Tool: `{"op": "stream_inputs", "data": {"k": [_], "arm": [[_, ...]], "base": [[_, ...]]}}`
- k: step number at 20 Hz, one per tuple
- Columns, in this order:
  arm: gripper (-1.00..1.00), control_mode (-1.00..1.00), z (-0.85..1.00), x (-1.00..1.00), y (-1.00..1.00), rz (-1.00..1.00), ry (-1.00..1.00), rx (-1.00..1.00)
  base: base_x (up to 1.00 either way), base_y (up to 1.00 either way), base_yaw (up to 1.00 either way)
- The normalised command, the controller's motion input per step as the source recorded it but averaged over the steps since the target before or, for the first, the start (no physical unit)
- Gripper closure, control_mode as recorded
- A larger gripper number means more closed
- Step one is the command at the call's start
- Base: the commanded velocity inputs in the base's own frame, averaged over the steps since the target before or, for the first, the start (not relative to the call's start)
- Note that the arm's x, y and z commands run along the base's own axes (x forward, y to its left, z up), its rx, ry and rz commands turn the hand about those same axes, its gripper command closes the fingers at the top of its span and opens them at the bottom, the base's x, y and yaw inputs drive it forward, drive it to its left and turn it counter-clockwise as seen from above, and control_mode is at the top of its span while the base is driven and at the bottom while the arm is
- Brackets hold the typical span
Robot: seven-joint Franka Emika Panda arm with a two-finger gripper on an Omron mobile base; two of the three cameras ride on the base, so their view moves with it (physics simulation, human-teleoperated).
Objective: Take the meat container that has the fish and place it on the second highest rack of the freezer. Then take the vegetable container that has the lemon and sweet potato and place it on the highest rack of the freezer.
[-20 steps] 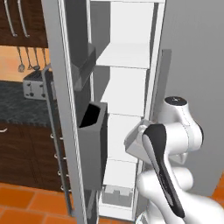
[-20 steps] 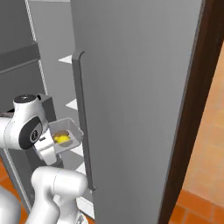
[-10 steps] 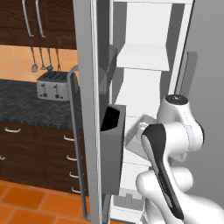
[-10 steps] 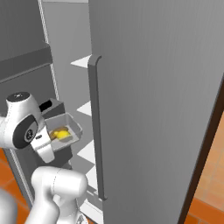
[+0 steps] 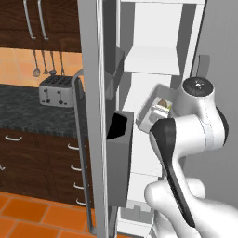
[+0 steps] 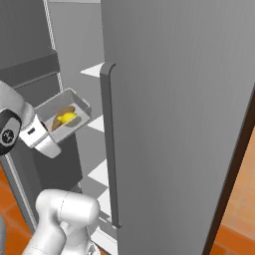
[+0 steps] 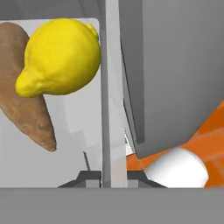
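Note:
My gripper [image 6: 46, 135] is shut on the rim of a white vegetable container [image 6: 74, 105], which it holds in the air in front of the open freezer [image 5: 149, 28]. Inside lie the bright-yellow lemon [image 7: 59, 57] and the brown sweet potato [image 7: 26, 98]. The container's wall [image 7: 110, 96] runs between my finger tips [image 7: 91, 176]. The container [image 5: 155, 110] hangs below the topmost white rack in view [image 5: 153, 60], about level with the second rack [image 6: 98, 123]. The fish and its container are out of view.
The freezer's open door [image 5: 93, 93] stands left of the arm, with dark bins [image 5: 120, 148] and a long handle [image 5: 80, 148]. A grey door with a vertical handle [image 6: 110, 149] flanks the shelves. Dark cabinets and a toaster [image 5: 56, 90] sit on the counter at left.
Both base views have shifted, so the base has moved. The container has risen beside the white shelves and has come out from behind the arm in the left base view.

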Motion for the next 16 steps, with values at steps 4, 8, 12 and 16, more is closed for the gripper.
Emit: {"op": "stream_inputs", "data": {"k": [4,8,12,16], "arm": [[1.0,-1.0,0.92,0.28,-0.01,0.1,-0.09,-0.2],[1.0,-1.0,1.0,0.83,-0.21,0.02,-0.03,-0.06],[1.0,-1.0,0.65,1.0,-0.31,0.0,0.0,-0.03],[1.0,-1.0,0.0,1.0,-0.42,0.0,0.06,-0.04]], "base": [[0.0,0.0,0.0],[0.0,0.0,0.0],[0.0,0.0,0.0],[0.0,0.0,0.0]]}}
